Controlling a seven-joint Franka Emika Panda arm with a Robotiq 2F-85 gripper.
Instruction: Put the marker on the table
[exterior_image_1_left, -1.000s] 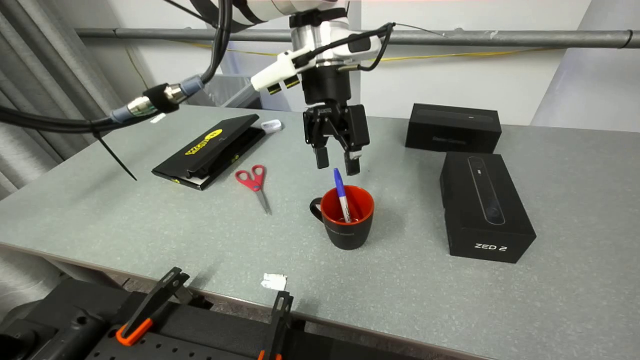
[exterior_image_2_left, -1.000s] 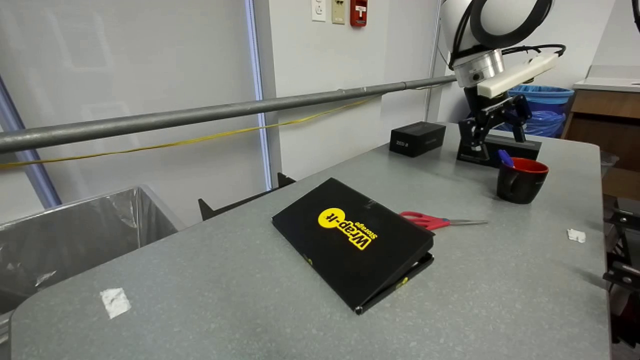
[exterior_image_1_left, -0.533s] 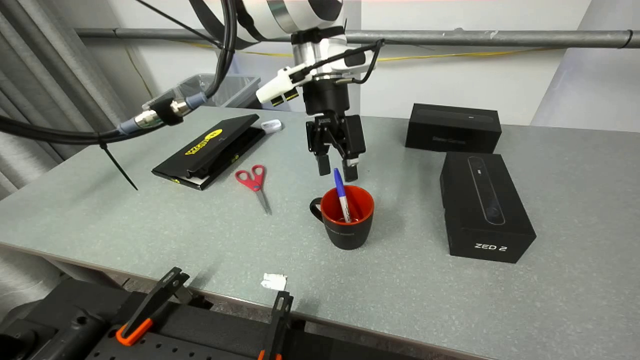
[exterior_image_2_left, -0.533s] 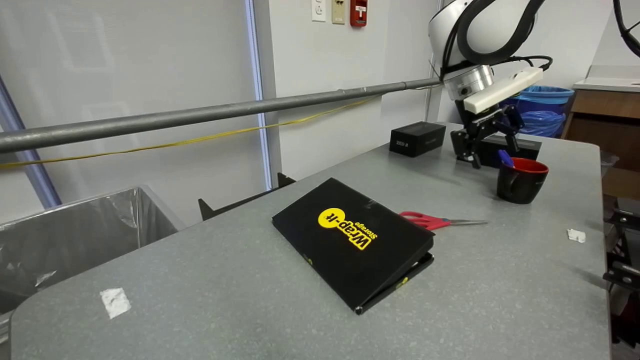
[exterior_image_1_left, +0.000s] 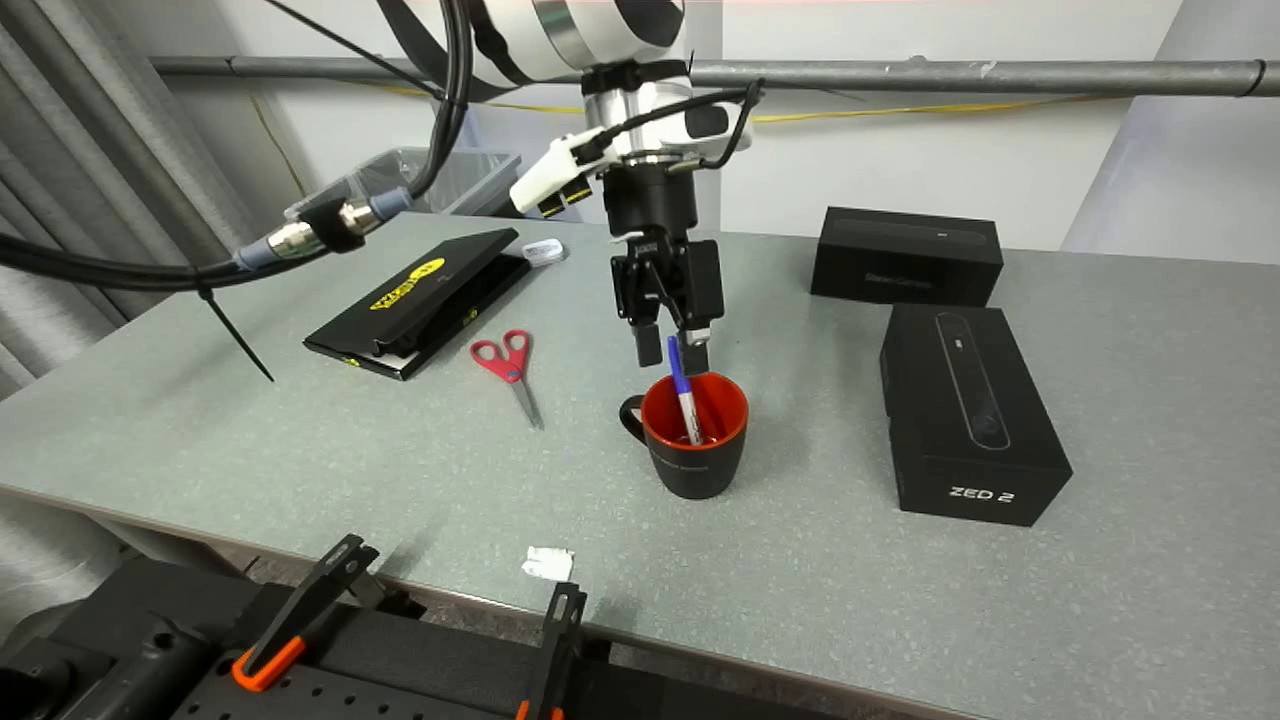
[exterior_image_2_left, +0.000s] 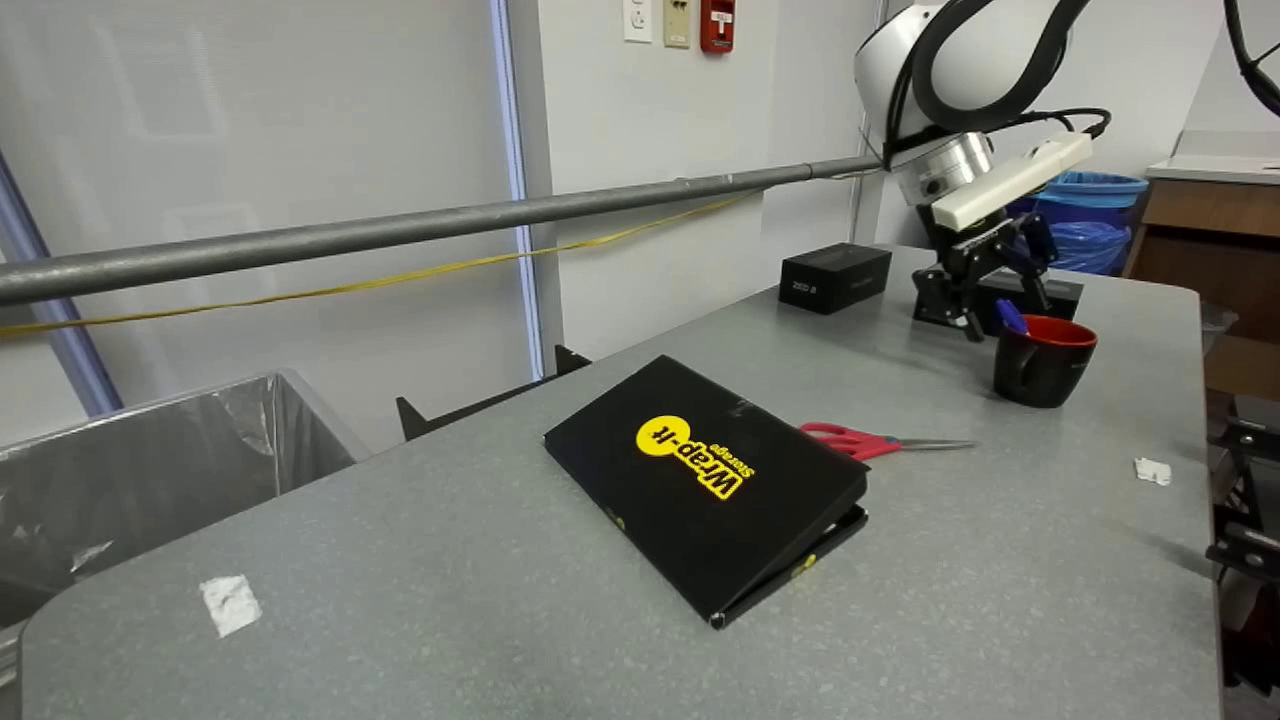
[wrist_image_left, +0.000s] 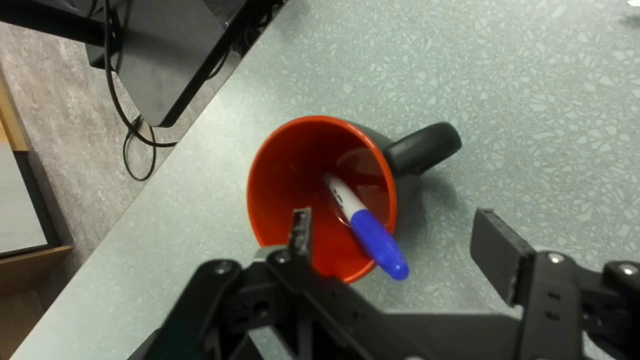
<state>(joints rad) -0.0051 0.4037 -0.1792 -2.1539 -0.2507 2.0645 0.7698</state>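
The tabletop (exterior_image_1_left: 420, 460) is bounded in an exterior view by a long near edge, along which two black clamps (exterior_image_1_left: 308, 605) are seen. A white scrap (exterior_image_1_left: 548, 563) is located between this edge and the mug (exterior_image_1_left: 692, 472). Grey surface is exposed between the mug and the scissors (exterior_image_1_left: 514, 372), and between the mug and a black box (exterior_image_1_left: 975, 400) printed ZED 2; both items are set well apart from the mug. A second dark box (exterior_image_1_left: 906, 258) is placed near the first, toward the wall (exterior_image_2_left: 650, 110). A metal rail (exterior_image_2_left: 420, 226) is mounted along the wall behind the tabletop.

The fingers (wrist_image_left: 492, 250) are released and spread apart just above the mug. In the wrist view, one is overlapped with the mug's rim, while the other is seen over grey surface on the handle side. The blue cap end of the marker (wrist_image_left: 365, 228) is framed in the gap between them, apart from both.

The mug is stood upright, black outside and red inside. The marker is contained in it at a tilt: the whitish barrel is enclosed within the mug, and the cap is extended past the rim. The lid of the flat Wrap-It Storage box (exterior_image_2_left: 705, 490) is partly raised; its contents cannot be made out. Past the tabletop's rounded corner, a lined bin (exterior_image_2_left: 190, 455) is positioned.
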